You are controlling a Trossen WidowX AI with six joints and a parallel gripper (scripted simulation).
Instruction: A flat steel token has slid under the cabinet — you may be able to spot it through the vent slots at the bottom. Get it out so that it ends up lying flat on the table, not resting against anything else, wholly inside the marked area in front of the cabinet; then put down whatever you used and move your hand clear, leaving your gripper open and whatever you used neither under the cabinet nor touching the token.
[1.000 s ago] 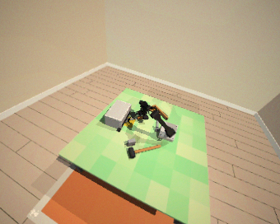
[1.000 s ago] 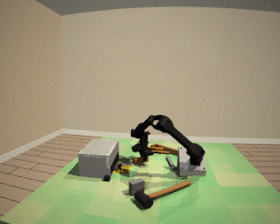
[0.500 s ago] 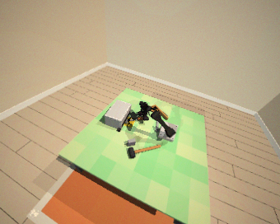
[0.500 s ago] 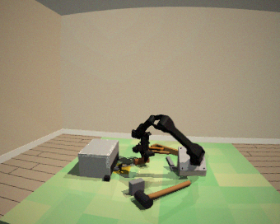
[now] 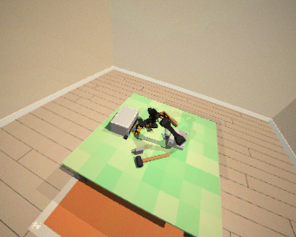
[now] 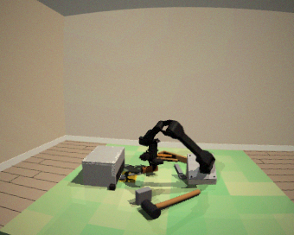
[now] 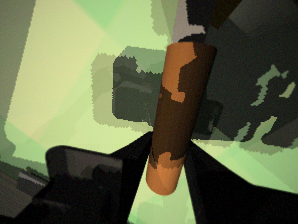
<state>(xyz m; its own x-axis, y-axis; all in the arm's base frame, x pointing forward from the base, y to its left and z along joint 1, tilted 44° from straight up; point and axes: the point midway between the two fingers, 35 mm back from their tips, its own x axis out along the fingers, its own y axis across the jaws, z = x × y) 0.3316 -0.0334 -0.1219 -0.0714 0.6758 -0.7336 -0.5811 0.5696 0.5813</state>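
The grey cabinet stands at the left of the table. My gripper is shut on the orange-brown handle of a tool, close above the table, to the right of the cabinet. The tool's far part, grey and dark, runs from the handle toward the cabinet's open side; its tip cannot be made out. Yellow marking shows in front of the cabinet, partly covered by the tool and shadows. I cannot make out the steel token in any view.
A black-headed mallet and a grey block lie nearer the top and exterior views. Another wooden-handled thing lies behind the arm. A small black object is at the cabinet's near corner.
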